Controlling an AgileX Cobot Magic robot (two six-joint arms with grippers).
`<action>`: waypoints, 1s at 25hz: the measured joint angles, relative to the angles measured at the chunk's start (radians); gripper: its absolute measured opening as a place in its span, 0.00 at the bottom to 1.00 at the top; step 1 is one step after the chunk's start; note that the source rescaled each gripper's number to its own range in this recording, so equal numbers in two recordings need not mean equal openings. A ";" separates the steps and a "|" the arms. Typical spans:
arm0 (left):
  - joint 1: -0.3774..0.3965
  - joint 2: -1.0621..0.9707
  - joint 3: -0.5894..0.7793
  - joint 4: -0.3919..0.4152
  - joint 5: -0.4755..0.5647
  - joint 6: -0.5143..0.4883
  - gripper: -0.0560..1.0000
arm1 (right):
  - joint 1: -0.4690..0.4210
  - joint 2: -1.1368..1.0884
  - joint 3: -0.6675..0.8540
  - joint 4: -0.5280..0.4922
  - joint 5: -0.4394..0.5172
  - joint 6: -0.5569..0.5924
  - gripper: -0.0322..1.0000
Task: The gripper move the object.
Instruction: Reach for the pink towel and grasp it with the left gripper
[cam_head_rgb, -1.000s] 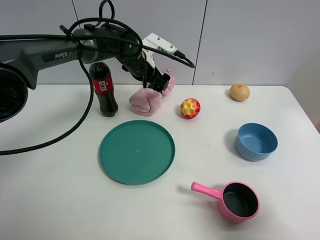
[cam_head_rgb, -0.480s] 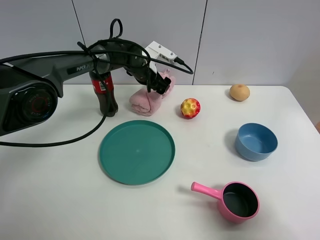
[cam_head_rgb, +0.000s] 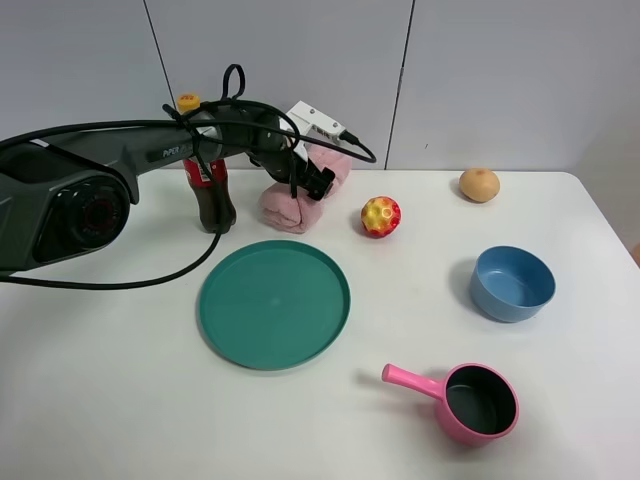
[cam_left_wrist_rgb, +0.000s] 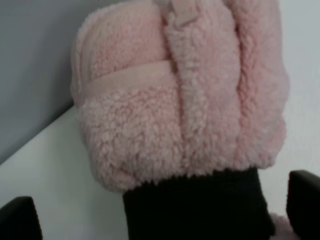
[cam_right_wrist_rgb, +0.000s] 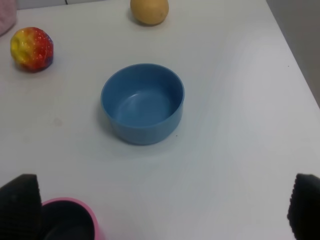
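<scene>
Reaching across the back of the table (cam_head_rgb: 120, 400), the left gripper (cam_head_rgb: 314, 183) sits right at the pink towel roll (cam_head_rgb: 285, 205). The towel roll lies near the wall, between the cola bottle (cam_head_rgb: 208, 190) and the red and yellow ball (cam_head_rgb: 381, 216), just behind the green plate (cam_head_rgb: 274, 303).

In the left wrist view the two black fingers (cam_left_wrist_rgb: 18, 220) stand wide apart, one on each side of the black band (cam_left_wrist_rgb: 195, 205) that squeezes the roll in the middle. They are not pinching it, and there is a gap on both sides. I think the gripper lines up with the band because that is the thin, firm part, so it is the easiest place to grab a soft, fluffy thing.

Next it needs to squeeze shut on the band before lifting. If it grabs only fluff, the roll could slip out or flop open. The bottle stands close by, so the arm could knock it over.

The right gripper (cam_right_wrist_rgb: 162, 210) is far off, facing the blue bowl (cam_right_wrist_rgb: 143, 102) and the pink saucepan (cam_right_wrist_rgb: 70, 220). Its fingers are spread wide too, with nothing between them. It is out of the way there.
</scene>
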 joint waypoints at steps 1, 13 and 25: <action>0.000 0.005 0.000 -0.001 -0.008 0.000 1.00 | 0.000 0.000 0.000 0.000 0.000 0.000 1.00; 0.000 0.061 -0.006 -0.030 -0.059 -0.003 1.00 | 0.000 0.000 0.000 0.000 -0.001 0.000 1.00; 0.000 0.063 -0.009 -0.017 -0.048 -0.003 0.05 | 0.000 0.000 0.000 0.000 -0.001 0.000 1.00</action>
